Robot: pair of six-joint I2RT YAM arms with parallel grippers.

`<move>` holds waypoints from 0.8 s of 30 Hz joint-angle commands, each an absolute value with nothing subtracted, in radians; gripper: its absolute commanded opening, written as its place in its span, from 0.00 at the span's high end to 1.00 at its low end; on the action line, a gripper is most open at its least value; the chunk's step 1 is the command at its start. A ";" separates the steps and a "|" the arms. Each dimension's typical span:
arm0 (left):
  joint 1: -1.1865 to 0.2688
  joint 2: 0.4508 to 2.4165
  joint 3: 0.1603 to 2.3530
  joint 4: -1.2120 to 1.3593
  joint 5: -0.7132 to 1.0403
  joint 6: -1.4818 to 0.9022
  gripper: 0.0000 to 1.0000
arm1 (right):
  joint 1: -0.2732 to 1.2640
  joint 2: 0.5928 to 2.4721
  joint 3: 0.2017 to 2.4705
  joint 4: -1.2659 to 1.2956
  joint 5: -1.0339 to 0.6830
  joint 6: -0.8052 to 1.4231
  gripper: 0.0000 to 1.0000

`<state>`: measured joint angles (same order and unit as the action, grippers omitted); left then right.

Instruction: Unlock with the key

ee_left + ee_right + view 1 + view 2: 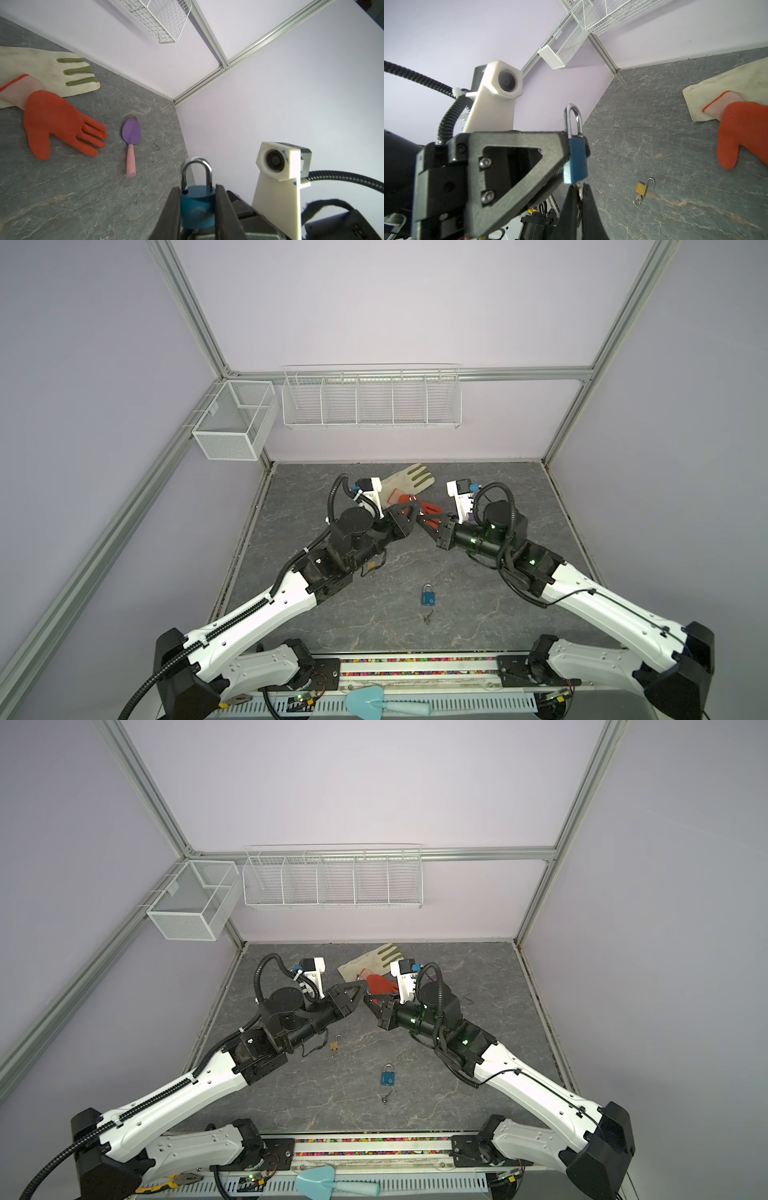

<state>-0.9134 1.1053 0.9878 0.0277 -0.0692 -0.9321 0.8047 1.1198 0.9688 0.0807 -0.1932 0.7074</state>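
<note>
Where the two arms meet above the tabletop, left fingers: clamped on the body of a blue padlock, held off the surface, shackle seated in the body. Right fingers: pinched together on a key that touches the padlock's underside. Nearer the arm bases, lying flat: second blue padlock, shackle closed, loose key just beside it. Brass padlock: shackle swung open, near the left arm. Farther back: orange glove overlapping a cream glove; purple trowel, pink handle, beside the orange glove.
</note>
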 commanded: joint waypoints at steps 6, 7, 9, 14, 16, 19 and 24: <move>-0.913 1.097 0.966 0.029 -0.030 -0.873 1.00 | 0.802 1.097 1.020 0.129 -0.176 0.653 0.94; -0.913 1.095 0.970 0.032 -0.031 -0.871 1.00 | 0.802 1.095 1.022 0.123 -0.173 0.647 0.94; -0.913 1.095 0.971 0.048 -0.033 -0.867 1.00 | 0.804 1.095 1.031 0.095 -0.164 0.628 0.94; -0.913 1.093 0.980 0.061 -0.044 -0.827 1.00 | 0.804 1.090 1.041 0.046 -0.140 0.598 0.89; -0.913 1.085 0.980 0.062 -0.055 -0.796 1.00 | 0.803 1.085 1.045 0.018 -0.127 0.588 0.84; -0.913 1.070 0.988 0.037 -0.082 -0.735 1.00 | 0.804 1.076 1.045 -0.018 -0.121 0.570 0.77; -0.913 1.028 0.983 -0.032 -0.147 -0.581 1.00 | 0.807 1.047 1.075 -0.163 -0.083 0.520 0.55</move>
<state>-0.9104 1.0672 0.9810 0.0086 -0.0906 -0.7116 0.8059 1.0809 1.0393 -0.0700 -0.1230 0.5697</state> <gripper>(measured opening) 0.214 0.423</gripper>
